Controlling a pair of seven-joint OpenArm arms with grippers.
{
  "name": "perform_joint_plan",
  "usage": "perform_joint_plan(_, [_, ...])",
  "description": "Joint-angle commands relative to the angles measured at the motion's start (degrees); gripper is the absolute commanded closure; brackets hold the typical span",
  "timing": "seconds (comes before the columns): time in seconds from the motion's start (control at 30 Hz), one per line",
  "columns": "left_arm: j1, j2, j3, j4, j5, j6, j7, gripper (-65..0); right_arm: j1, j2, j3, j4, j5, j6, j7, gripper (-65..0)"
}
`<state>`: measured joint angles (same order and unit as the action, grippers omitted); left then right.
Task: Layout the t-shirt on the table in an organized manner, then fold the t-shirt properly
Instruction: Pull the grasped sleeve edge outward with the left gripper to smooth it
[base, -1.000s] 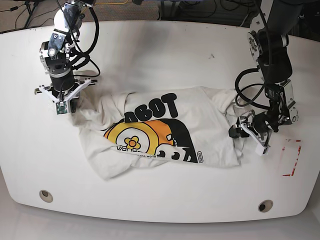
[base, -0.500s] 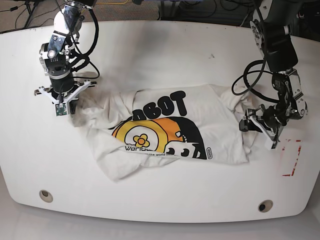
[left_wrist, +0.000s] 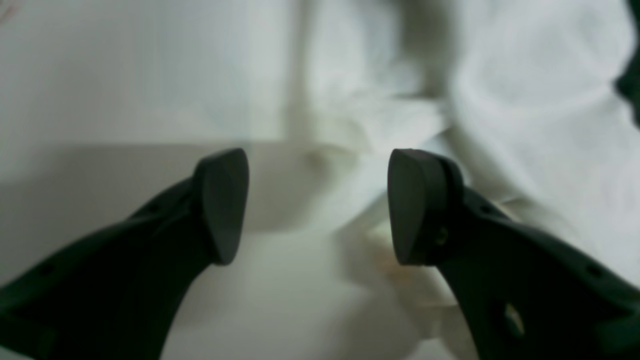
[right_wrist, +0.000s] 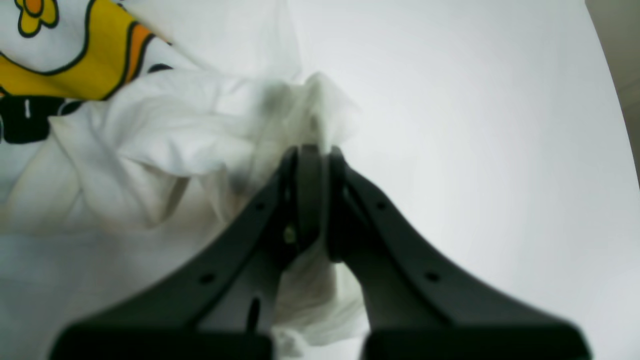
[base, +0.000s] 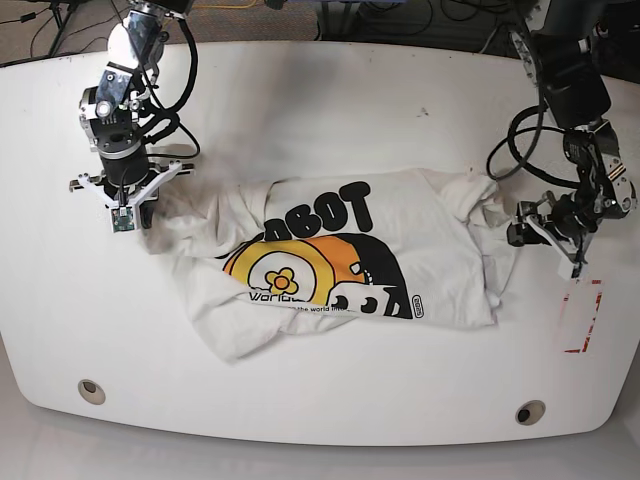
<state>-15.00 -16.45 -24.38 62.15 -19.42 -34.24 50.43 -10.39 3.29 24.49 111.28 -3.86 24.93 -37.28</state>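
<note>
The white t-shirt (base: 330, 265) lies crumpled across the middle of the table (base: 330, 100), graphic and black lettering facing up. At its left end, my right gripper (base: 135, 215) is shut on a bunched fold of the white fabric (right_wrist: 320, 115), which is pinched between the closed fingers (right_wrist: 312, 190). At the t-shirt's right end, my left gripper (base: 535, 237) stands open, right at the rumpled edge. In the left wrist view its fingers (left_wrist: 222, 205) are wide apart with loose cloth (left_wrist: 525, 125) lying below and beyond them, and nothing is gripped.
A red tape rectangle (base: 585, 315) marks the table just below the left gripper. Two round grommet holes (base: 92, 391) (base: 530, 412) sit near the front edge. Cables run along the back edge.
The left gripper opened, let go of the t-shirt's right side and moved right and up. The shirt shifted rightward and spread wider. The right gripper stayed shut on the left end.
</note>
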Motion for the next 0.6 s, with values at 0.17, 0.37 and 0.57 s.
perform_joint_plan(0.17, [-1.9, -1.0, 0.4, -4.2, -1.5, -0.4, -4.5, -41.4, 0.6, 0.4, 0.2, 0.3, 0.3, -0.3, 1.5, -0.2])
perform_joint_plan(0.37, [-4.4, -0.7, 0.4, -7.4, -1.5, -0.4, -4.6, -41.4, 0.6, 0.4, 0.2, 0.3, 0.3, -0.3, 1.5, -0.2])
perform_joint_plan(0.57, [-6.9, 1.1, 2.4, -10.4, -1.5, -0.4, -5.5, -41.1, 0.6, 0.4, 0.2, 0.2, 0.3, -0.3, 1.5, -0.2])
